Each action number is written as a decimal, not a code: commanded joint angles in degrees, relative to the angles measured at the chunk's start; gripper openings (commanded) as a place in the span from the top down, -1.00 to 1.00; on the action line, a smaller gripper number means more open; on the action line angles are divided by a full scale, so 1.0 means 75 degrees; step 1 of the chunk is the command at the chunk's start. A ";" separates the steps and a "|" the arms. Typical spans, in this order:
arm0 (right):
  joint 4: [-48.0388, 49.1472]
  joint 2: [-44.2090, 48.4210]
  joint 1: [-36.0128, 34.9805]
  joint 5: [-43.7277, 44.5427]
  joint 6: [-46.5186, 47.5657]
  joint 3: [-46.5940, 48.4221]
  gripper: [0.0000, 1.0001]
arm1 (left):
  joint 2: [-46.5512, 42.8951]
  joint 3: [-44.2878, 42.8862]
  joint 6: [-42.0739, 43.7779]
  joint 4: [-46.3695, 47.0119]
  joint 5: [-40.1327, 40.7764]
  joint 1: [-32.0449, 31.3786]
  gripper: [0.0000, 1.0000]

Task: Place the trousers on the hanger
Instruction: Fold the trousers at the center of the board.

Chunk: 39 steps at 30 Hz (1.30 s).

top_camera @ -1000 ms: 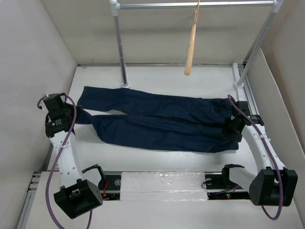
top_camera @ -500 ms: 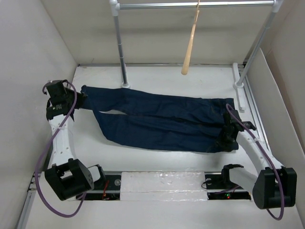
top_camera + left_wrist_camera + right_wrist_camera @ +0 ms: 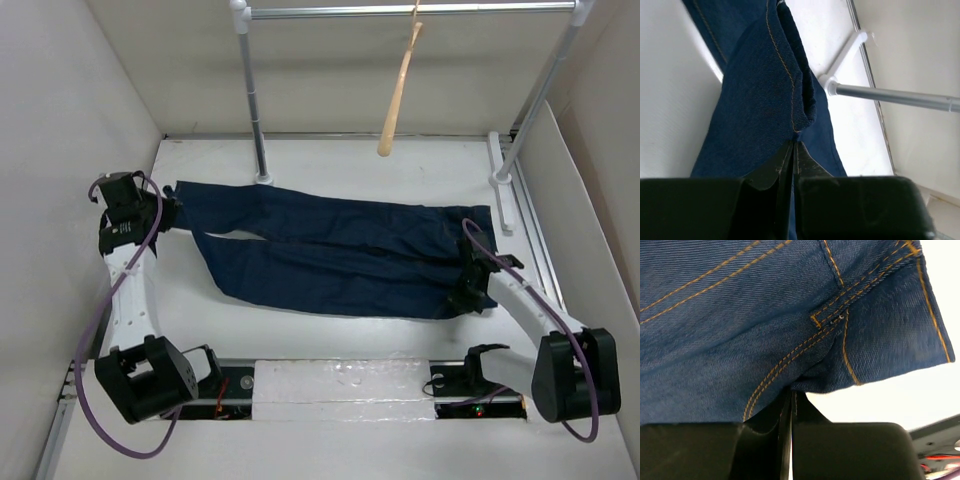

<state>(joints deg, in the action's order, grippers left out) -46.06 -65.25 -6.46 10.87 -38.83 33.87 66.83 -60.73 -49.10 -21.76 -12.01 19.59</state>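
The dark blue trousers (image 3: 340, 255) lie flat across the table, leg ends at the left and waist at the right. The pale hanger (image 3: 396, 95) hangs edge-on from the rail behind them, apart from the cloth. My left gripper (image 3: 168, 213) is at the leg ends; in the left wrist view it (image 3: 794, 144) is shut on a folded hem of the trousers (image 3: 760, 100). My right gripper (image 3: 466, 296) is at the near corner of the waist; in the right wrist view it (image 3: 791, 390) is shut on the stitched edge of the trousers (image 3: 765, 315).
A silver rail (image 3: 400, 11) spans the back on two posts, one (image 3: 254, 100) behind the leg ends and one (image 3: 540, 95) at the right. White walls close in the left, back and right. The left post (image 3: 890, 94) shows in the left wrist view.
My right gripper has shut on the waist edge and shifted slightly left. My left arm has carried the leg hem toward the back. The hanger has swung a little.
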 commanded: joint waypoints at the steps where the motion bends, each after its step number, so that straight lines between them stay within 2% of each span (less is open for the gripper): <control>1: -0.0019 0.0262 -0.0169 0.0471 0.0547 0.0661 1.00 | -0.0402 0.0012 0.0253 0.0031 0.0719 0.0001 1.00; 5: -0.0607 0.1397 -0.0171 0.1324 0.1891 0.1690 1.00 | -0.0368 -0.0502 0.0511 -0.0355 0.1401 0.0175 1.00; 7: -0.0469 0.1446 0.0086 0.1421 0.2619 0.2103 1.00 | -0.0251 -0.0714 0.0582 -0.0403 0.1519 0.0269 1.00; 9: -0.0433 0.1132 0.0474 0.1386 0.3356 0.2806 1.00 | 0.0006 -0.1066 0.0570 -0.0450 0.1798 0.0423 1.00; 14: -0.0234 -0.0658 0.0545 0.1515 0.4063 0.4247 1.00 | 0.0078 -0.1476 0.0313 0.0226 0.1895 0.0423 1.00; 17: 0.0189 -0.1537 0.0731 0.1165 0.4532 0.4974 1.00 | 0.0475 -0.2060 0.0312 0.0394 0.1917 0.0423 1.00; 22: 0.0574 -0.2969 0.1118 0.0672 0.5082 0.6309 1.00 | 0.1775 -0.2858 0.0617 0.0464 0.2035 0.0212 1.00; 26: 0.0446 -0.4293 0.1201 0.0507 0.5072 0.7366 1.00 | 0.3157 -0.4133 0.1014 0.0253 0.2177 0.0083 1.00; 30: 0.0411 -0.5360 0.1271 0.0413 0.5482 0.8291 1.00 | 0.4982 -0.5284 0.1484 -0.0379 0.2316 0.0083 1.00; 32: 0.0540 -0.5888 0.1271 0.0309 0.5517 0.8619 1.00 | 0.5478 -0.5728 0.1647 -0.0789 0.2398 0.0083 1.00; 33: 0.0610 -0.6203 0.1271 0.0366 0.5540 0.8923 0.87 | 0.5910 -0.5870 0.1718 -0.1022 0.2375 0.0083 1.00; 37: 0.0471 -0.6802 0.1190 0.0483 0.5587 0.9604 0.79 | 0.7002 -0.7146 0.1976 -0.1935 0.2363 0.0083 1.00; 39: 0.0388 -0.7084 0.1189 0.0437 0.5622 0.9850 0.56 | 0.7655 -0.8235 0.2256 -0.2241 0.2223 0.0001 1.00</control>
<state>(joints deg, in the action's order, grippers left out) -44.42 -117.89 2.46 13.10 1.83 103.09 123.09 -113.16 -36.21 -34.09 3.64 19.79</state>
